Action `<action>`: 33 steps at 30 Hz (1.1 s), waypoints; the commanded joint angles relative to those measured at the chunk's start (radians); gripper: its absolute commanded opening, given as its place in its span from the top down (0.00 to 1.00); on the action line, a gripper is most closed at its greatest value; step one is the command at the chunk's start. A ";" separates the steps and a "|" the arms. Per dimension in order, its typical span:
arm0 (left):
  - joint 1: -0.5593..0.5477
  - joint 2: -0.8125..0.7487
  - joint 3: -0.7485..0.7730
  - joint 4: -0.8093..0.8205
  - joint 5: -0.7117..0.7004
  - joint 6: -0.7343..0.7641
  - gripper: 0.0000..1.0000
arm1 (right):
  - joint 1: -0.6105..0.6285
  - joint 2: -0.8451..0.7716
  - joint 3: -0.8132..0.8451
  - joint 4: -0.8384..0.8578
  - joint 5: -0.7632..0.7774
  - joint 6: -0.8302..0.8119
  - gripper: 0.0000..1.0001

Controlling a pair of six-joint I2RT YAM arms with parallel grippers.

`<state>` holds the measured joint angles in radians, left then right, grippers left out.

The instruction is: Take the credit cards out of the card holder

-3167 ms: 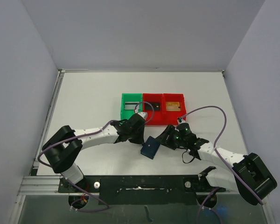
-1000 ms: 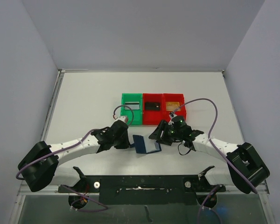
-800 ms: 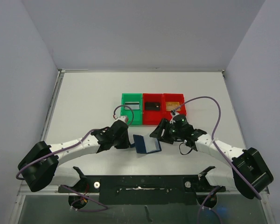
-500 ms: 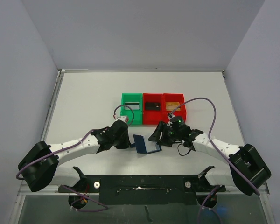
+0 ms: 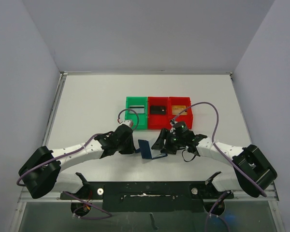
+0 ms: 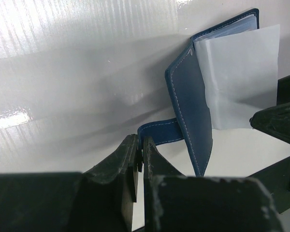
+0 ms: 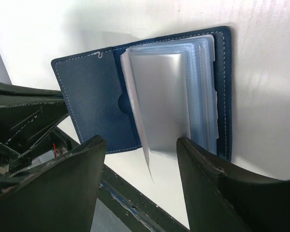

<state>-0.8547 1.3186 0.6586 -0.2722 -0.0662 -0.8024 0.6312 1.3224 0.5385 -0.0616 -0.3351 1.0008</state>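
Card holder (image 5: pixel 145 147) sits on the bench (image 5: pixel 87 106) between the two arms, near the front edge. It lies open, one blue cover tilted up and the clear sleeves (image 7: pixel 164 101) fanned out.

Left pincer (image 6: pixel 137 140) is at 9 o'clock of it, fingers pressed together with only a slit between. The strap (image 6: pixel 159 131) runs down to their tips, and I judge they nip it, though the contact itself is hidden.

Right pincer (image 7: pixel 140 141) is at 3 o'clock, fingers wide apart and gripping nothing, hanging just over the sleeves.

Three bins stand in a row at 12 o'clock of the card holder, near but apart from it:
- green bin (image 5: pixel 135 124) holds the silver card (image 5: pixel 137 109)
- middle red bin (image 5: pixel 158 123) holds the black card (image 5: pixel 158 109)
- right red bin (image 5: pixel 187 115) holds the gold card (image 5: pixel 180 109)

Step in hand, as I judge it: all three cards look to be out and sorted, so this reads as a last check through the sleeves. The top sleeve shows grey and glossy. I cannot tell whether that is bare plastic or a card behind it.

The next move calls for the left pincer to keep the cover pinned while the right one lifts a sleeve edge gently, since the thin plastic flexes and slips. If nothing is inside, both let go and back off.
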 commanded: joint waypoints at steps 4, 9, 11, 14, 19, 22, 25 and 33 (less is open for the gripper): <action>0.002 -0.006 0.022 0.045 0.011 0.008 1.00 | 0.010 -0.077 0.082 -0.091 0.099 -0.035 0.35; 0.002 -0.003 0.021 0.045 0.012 0.012 1.00 | 0.001 -0.104 0.084 -0.170 0.164 -0.042 0.32; 0.003 0.000 0.021 0.047 0.012 0.011 1.00 | 0.000 -0.096 0.072 -0.146 0.135 -0.041 0.32; 0.002 0.005 0.019 0.052 0.016 0.012 1.00 | 0.002 -0.058 0.058 -0.106 0.087 -0.028 0.32; 0.003 0.011 0.024 0.054 0.021 0.014 1.00 | 0.017 -0.013 0.045 -0.030 0.032 -0.009 0.34; 0.002 0.011 0.024 0.053 0.020 0.014 1.00 | 0.020 0.015 0.051 -0.002 -0.003 -0.008 0.37; 0.002 0.010 0.024 0.051 0.020 0.014 1.00 | 0.035 0.012 0.060 0.009 0.006 -0.011 0.38; 0.002 0.024 0.024 0.059 0.024 0.012 1.00 | 0.037 0.050 0.062 0.159 -0.133 -0.015 0.37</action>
<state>-0.8547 1.3312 0.6586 -0.2703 -0.0544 -0.8009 0.6624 1.3418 0.5835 -0.0380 -0.3763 0.9829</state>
